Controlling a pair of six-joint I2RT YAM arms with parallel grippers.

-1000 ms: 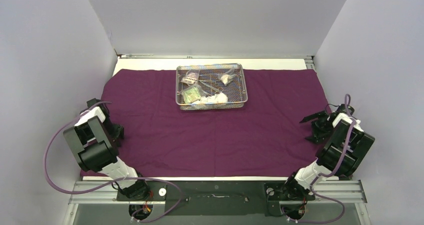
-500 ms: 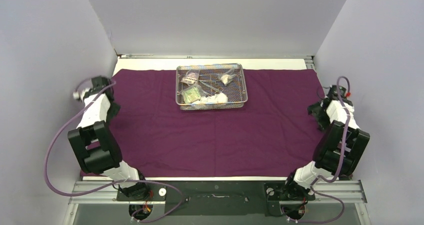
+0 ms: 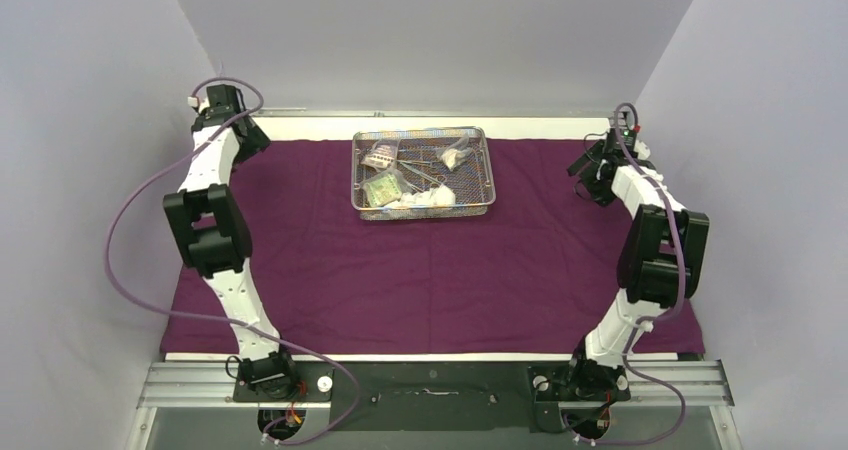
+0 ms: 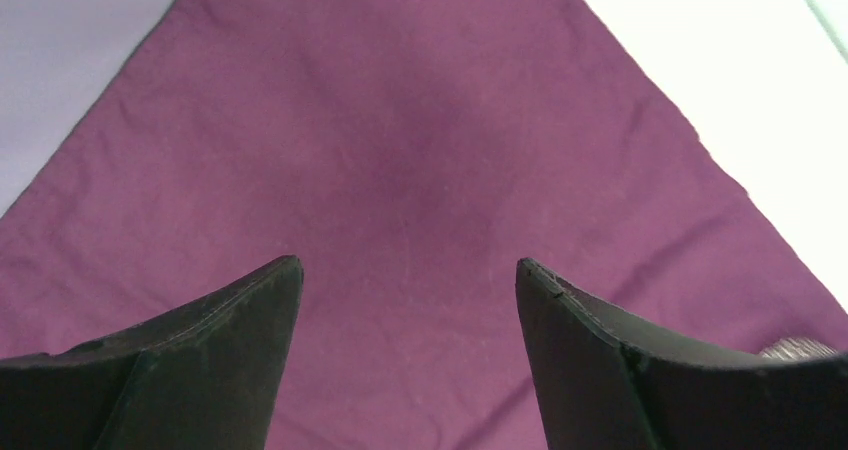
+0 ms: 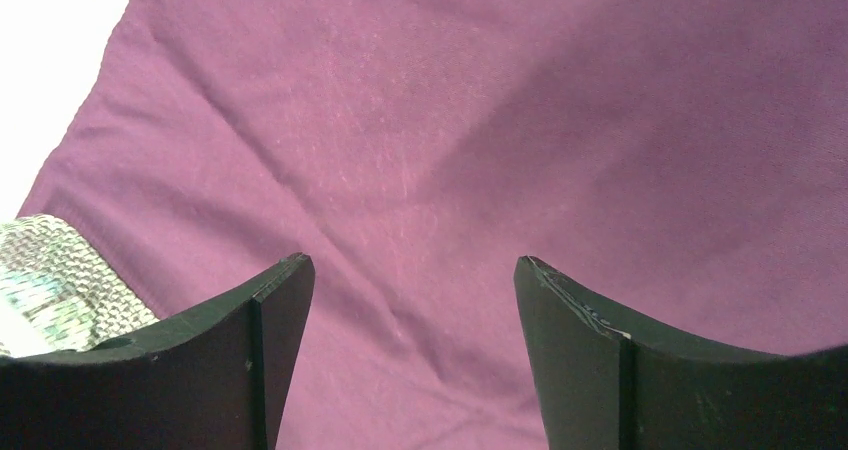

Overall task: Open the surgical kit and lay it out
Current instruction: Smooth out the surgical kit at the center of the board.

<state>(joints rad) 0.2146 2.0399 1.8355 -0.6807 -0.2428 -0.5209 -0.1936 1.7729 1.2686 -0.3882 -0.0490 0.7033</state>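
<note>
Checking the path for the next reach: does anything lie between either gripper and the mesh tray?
Nothing visible does. Only flat purple cloth lies between the left gripper, the right gripper and the wire-mesh tray. Both grippers are open and empty.

Dark purple cloth wrap [image 3: 430, 270] flat across the table [image 3: 300, 128]. On it toward twelve o'clock, wire-mesh tray [image 3: 490, 175] with white gauze wads [image 3: 432, 197], plastic packets [image 3: 381, 190] and thin steel instruments [image 3: 420, 170]. Left gripper [image 3: 245, 135] at ten o'clock over the cloth's far corner; right gripper [image 3: 585, 170] at two o'clock.
</note>
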